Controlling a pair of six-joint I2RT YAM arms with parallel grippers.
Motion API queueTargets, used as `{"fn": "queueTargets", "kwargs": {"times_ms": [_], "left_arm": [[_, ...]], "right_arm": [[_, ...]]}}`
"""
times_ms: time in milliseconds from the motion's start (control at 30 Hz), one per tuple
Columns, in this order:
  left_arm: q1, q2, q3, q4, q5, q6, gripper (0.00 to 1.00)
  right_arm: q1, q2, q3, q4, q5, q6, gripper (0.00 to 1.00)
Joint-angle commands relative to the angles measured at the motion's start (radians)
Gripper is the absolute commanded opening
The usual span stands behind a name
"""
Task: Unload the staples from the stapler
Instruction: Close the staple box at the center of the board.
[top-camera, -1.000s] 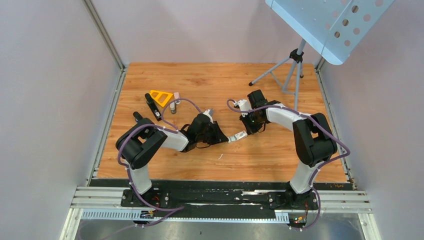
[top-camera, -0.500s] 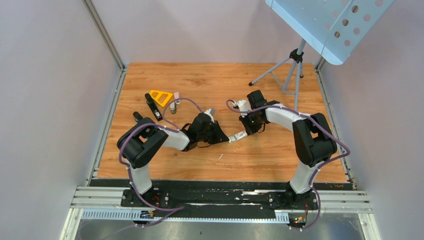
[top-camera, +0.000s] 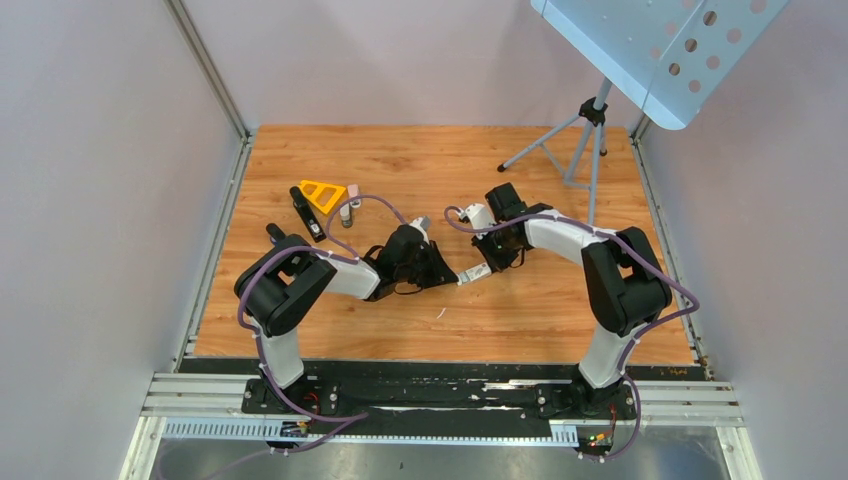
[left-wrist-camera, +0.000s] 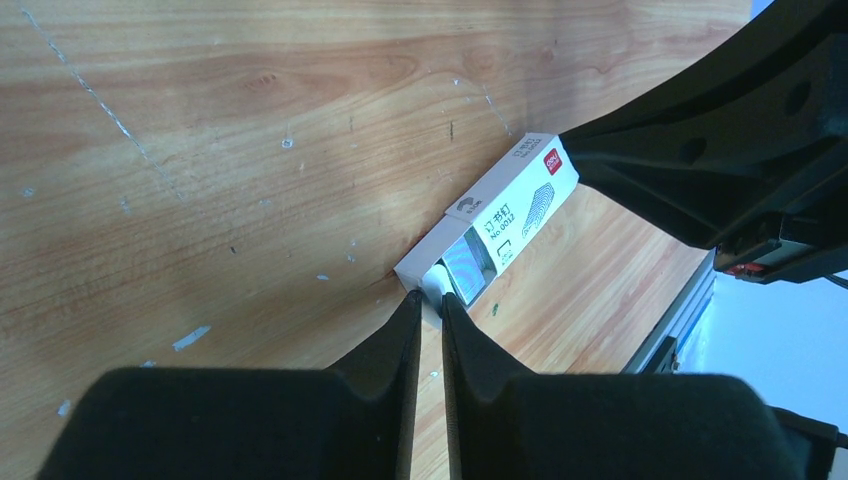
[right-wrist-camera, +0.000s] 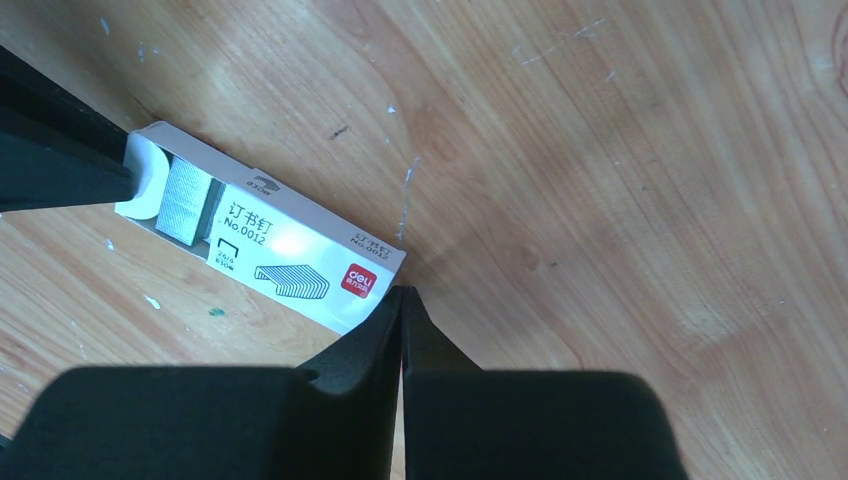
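A white staple box (top-camera: 477, 272) lies mid-table between both grippers. Its inner tray is slid partly out, showing a silvery block of staples (left-wrist-camera: 467, 268) (right-wrist-camera: 185, 200). My left gripper (left-wrist-camera: 428, 298) (top-camera: 455, 277) is shut on the tray's white end wall. My right gripper (right-wrist-camera: 402, 290) (top-camera: 492, 262) is shut with nothing between its fingers, and its tips rest against the box's (right-wrist-camera: 290, 260) far corner. A black stapler (top-camera: 306, 215) lies at the back left, apart from both grippers.
A yellow triangular piece (top-camera: 322, 193) and a small bottle with a pink cap (top-camera: 349, 205) sit beside the stapler. A tripod stand (top-camera: 585, 135) stands at the back right under a perforated panel (top-camera: 660, 50). A tiny white scrap (top-camera: 440, 313) lies near the front.
The left jaws closed a little further on the tray end. The right gripper and wrist shifted slightly left toward the box. The box has barely moved.
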Motion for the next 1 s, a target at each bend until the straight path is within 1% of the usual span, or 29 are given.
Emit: {"fn": "queueTargets", "kwargs": {"times_ms": [0, 633, 867, 967], "left_arm": [[0.005, 0.021, 0.018, -0.024, 0.003, 0.008, 0.13], [0.005, 0.017, 0.017, -0.011, 0.010, 0.010, 0.13], [0.005, 0.011, 0.009, -0.001, 0.011, 0.007, 0.13], [0.005, 0.000, -0.002, 0.020, 0.010, 0.005, 0.15]], "right_arm": [[0.040, 0.000, -0.032, -0.053, 0.012, 0.000, 0.04], [0.118, 0.011, -0.034, -0.055, 0.027, 0.000, 0.04], [0.128, 0.014, -0.039, -0.056, 0.042, -0.005, 0.05], [0.126, 0.018, -0.039, -0.056, 0.069, -0.010, 0.06]]}}
